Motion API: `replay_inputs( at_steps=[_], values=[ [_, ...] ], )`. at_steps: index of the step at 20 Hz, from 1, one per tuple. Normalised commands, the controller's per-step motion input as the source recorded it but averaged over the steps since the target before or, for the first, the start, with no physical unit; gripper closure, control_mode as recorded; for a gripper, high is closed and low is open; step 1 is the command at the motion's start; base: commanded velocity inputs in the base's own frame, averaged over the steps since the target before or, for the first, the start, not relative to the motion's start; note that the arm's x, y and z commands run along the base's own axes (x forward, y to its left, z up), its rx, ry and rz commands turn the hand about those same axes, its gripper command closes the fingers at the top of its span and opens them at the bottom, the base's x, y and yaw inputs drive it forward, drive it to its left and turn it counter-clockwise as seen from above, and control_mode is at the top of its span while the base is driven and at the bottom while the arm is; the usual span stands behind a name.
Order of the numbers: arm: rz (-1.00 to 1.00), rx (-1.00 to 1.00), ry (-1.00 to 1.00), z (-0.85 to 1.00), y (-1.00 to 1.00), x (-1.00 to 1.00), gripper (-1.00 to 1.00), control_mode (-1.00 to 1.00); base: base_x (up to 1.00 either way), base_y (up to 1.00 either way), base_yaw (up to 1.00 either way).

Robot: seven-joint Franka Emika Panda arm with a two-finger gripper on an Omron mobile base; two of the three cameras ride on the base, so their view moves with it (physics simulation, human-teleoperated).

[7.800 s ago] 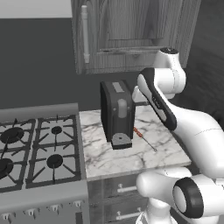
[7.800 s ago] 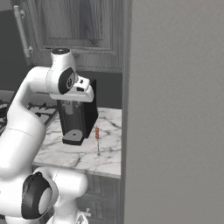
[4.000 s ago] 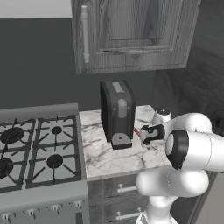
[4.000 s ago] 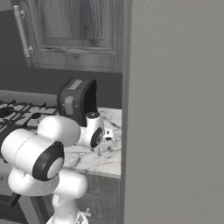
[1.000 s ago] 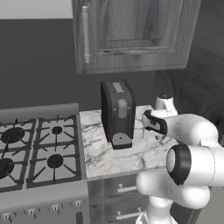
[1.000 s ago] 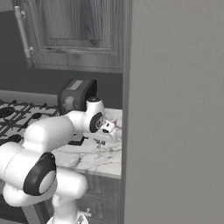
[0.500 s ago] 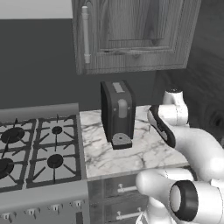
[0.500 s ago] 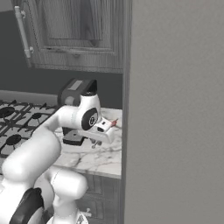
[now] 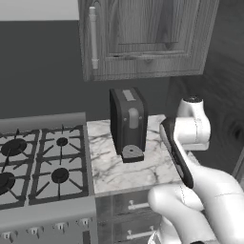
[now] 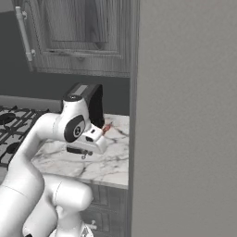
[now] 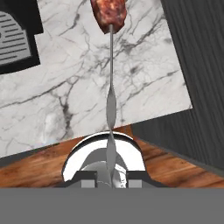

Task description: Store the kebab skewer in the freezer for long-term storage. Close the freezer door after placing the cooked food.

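Observation:
My gripper [image 11: 110, 171] is shut on the kebab skewer [image 11: 110, 100], a thin silvery stick that runs away from the hand to a red-brown meat chunk [image 11: 109, 14]. The skewer hangs in the air over the marble counter [image 11: 144, 74]. In the right base view the gripper [image 10: 99, 133] hovers above the counter's right part, and the skewer's red tip [image 10: 107, 127] points toward a tall matte-grey fridge panel [image 10: 185, 115]. I cannot tell whether that panel is the freezer door; no handle or opening shows.
A black coffee machine [image 9: 127, 121] stands on the counter left of the hand. A gas stove [image 9: 38, 162] lies further left. Wooden wall cabinets [image 9: 143, 38] hang above. A dark wood wall [image 9: 214, 95] bounds the counter on the right.
The arm has drawn back and its elbow has dropped. The hand has drifted slightly back toward my base, still gripping the skewer.

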Motion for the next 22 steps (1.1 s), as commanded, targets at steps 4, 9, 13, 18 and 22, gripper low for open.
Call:
replay_inputs(
  at_steps=[4,9,13,18,22],
  values=[
    [0.0,0.0,0.0,0.42,0.08,-0.42,1.0,-1.0,0.0,0.0,0.0],
    [0.0,0.0,-0.02,0.39,0.01,-0.37,1.0,-1.0,0.0,0.0,0.0],
    [0.0,0.0,-0.05,0.38,0.07,-0.37,1.0,-1.0,0.0,0.0,0.0],
    [0.0,0.0,0.0,0.14,0.19,-0.37,1.0,-1.0,0.0,0.0,0.0],
    [0.0,-0.01,0.0,0.0,0.19,-0.13,1.0,-1.0,0.0,0.0,0.0]
  ],
)
